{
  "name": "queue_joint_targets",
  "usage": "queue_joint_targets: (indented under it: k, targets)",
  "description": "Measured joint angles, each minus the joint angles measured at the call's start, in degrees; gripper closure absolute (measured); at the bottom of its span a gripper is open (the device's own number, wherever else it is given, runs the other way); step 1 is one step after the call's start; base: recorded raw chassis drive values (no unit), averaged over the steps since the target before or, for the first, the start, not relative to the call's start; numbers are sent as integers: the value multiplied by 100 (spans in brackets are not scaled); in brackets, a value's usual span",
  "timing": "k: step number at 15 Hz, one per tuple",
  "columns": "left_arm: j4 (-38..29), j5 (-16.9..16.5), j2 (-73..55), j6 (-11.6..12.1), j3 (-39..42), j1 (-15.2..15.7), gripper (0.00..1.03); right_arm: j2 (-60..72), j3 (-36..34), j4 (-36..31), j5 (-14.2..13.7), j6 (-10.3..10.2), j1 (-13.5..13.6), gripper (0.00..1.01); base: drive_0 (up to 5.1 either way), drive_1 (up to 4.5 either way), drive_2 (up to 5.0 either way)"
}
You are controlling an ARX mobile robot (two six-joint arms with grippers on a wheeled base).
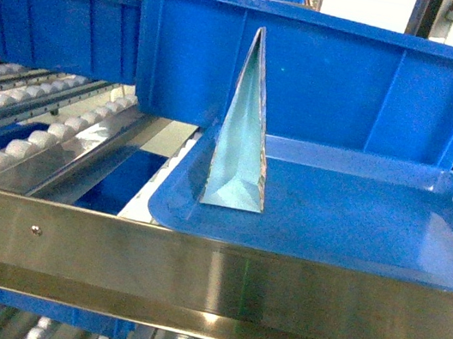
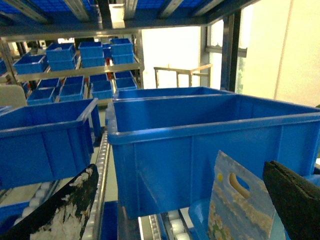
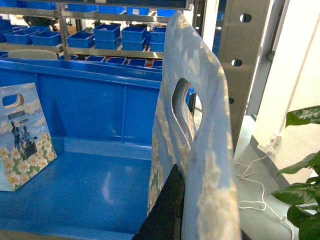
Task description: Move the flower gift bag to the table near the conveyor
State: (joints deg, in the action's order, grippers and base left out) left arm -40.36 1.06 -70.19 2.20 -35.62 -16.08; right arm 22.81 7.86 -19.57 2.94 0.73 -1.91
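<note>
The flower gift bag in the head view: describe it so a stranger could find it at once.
Start at the steel-framed conveyor with white rollers, then find the shallow blue tray resting on it, in front of a tall blue bin. The flower gift bag stands upright at the tray's left end, seen edge-on as a narrow pale teal wedge, the only non-blue item there.

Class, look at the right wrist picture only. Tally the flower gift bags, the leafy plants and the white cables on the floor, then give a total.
Gift bags: 2 (bag standing at the left, bag close to the camera)
Leafy plant: 1
White cable: 1
Total: 4
</note>
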Motion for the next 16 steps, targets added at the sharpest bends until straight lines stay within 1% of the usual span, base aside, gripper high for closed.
queue_joint_targets:
  k: [1,2,3,5,6,12,14,16]
  targets:
    - [-4,321,-197,7,-103,-306,5,0,0,0,0,0,0,99,0,0,0]
    - [-107,750,-483,96,-203,-713,5,0,0,0,0,0,0,99,0,0,0]
    - [-190,962,-686,129,-256,-885,5,0,0,0,7,0,0,99,0,0,0]
    - [-334,1220,-1202,166,-472,-946,5,0,0,0,7,0,0,99,0,0,0]
    - [-271,1290,-1357,173,-568,-973,5,0,0,2,7,2,0,99,0,0,0]
    - [-57,1290,-1657,188,-848,-1091,5,0,0,0,9,4,0,99,0,0,0]
    - [203,1296,-1847,170,-1147,-1270,5,0,0,0,7,15,0,99,0,0,0]
    - [378,1377,-2111,149,-1333,-1488,5,0,0,0,9,17,0,99,0,0,0]
